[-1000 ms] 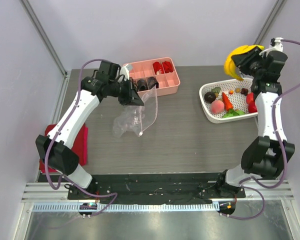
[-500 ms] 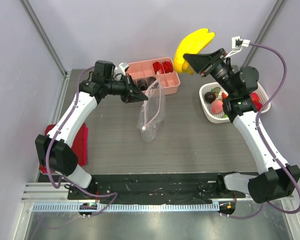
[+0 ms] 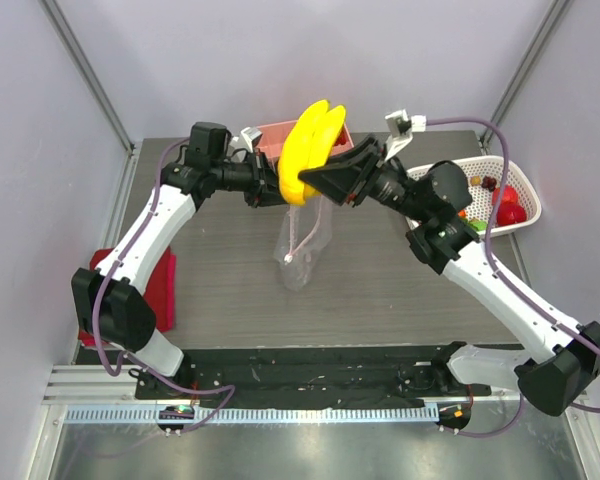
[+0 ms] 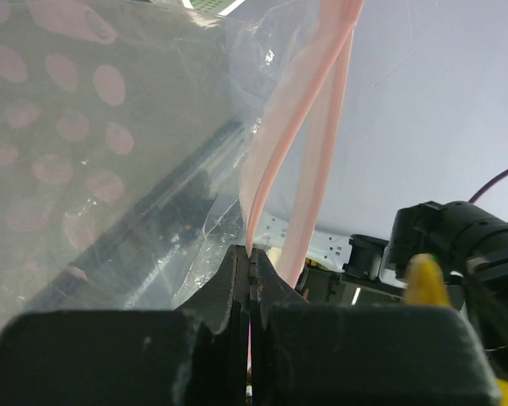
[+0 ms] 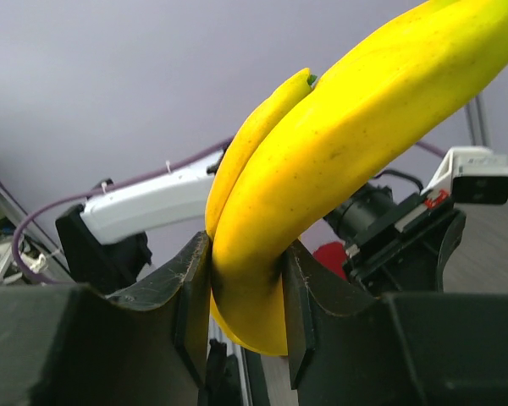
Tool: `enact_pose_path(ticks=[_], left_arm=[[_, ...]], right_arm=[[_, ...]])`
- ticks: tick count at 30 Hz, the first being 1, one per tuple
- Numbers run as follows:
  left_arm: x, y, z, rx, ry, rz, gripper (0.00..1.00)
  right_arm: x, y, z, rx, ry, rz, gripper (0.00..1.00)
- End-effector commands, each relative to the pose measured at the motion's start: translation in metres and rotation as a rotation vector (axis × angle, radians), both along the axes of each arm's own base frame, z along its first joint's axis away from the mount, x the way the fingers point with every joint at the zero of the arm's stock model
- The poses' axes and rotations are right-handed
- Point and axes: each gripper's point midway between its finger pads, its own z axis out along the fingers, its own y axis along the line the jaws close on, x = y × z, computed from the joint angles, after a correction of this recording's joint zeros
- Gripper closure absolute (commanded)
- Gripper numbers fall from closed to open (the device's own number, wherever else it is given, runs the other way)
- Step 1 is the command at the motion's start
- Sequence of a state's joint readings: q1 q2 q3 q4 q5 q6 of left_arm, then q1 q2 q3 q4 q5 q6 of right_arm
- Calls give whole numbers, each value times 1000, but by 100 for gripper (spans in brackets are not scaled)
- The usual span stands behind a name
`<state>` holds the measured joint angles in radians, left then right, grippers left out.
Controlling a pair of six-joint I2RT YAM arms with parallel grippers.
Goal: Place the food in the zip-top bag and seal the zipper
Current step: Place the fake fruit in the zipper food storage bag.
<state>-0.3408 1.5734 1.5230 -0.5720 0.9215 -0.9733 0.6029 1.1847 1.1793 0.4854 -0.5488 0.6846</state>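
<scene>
Top external view: left tool (image 3: 278, 190) pinched tight on pink zipper (image 4: 279, 169) of clear bag (image 3: 305, 240), which hangs over mid table (image 3: 380, 290), nearer far edge. Right tool (image 3: 305, 185) clamped on yellow bananas (image 3: 310, 145), held just above bag mouth. Other food (image 3: 502, 207) in basket (image 3: 520, 180), far right corner.

The zip-top bag (image 3: 305, 240) is hanging mid-table from the left gripper (image 3: 280, 195), the right gripper's (image 3: 308, 183) bananas (image 3: 315, 135) hovering just above its mouth, seemingly not inside. The compartment tray (image 3: 272, 133) is lying behind, the mesh basket (image 3: 520, 180) off right, a cloth (image 3: 165, 285) off left.
</scene>
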Motion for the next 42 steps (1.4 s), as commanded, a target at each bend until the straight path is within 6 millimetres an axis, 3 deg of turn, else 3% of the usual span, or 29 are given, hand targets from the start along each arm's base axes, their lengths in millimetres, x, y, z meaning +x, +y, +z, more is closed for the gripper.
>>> enact_pose_path(ticks=[1,9,11,17,19,29,42], left_arm=[[-10,-2,20,-58,-33,-50,100],[-16,-2,19,-71,-18,-78,100],[-17,-2,20,-75,-18,-86,100],[-17,-3,13,-80,9,-95,100],[-16,-3,14,-87,8,-99,100],[-32,-1,24,-120,7,-152,100],[-42,6,26,-124,25,-189,100]], right_arm=[[-7,8,-19,-53,-70,18,99],[0,13,-70,-155,-24,12,99],[2,12,-73,-159,-42,1,99],[-12,18,-41,-73,-84,90,99],[-14,21,-41,-76,-90,110,99],[-10,12,-95,-277,-287,20,99],[7,-4,-134,-545,-620,-72,99]])
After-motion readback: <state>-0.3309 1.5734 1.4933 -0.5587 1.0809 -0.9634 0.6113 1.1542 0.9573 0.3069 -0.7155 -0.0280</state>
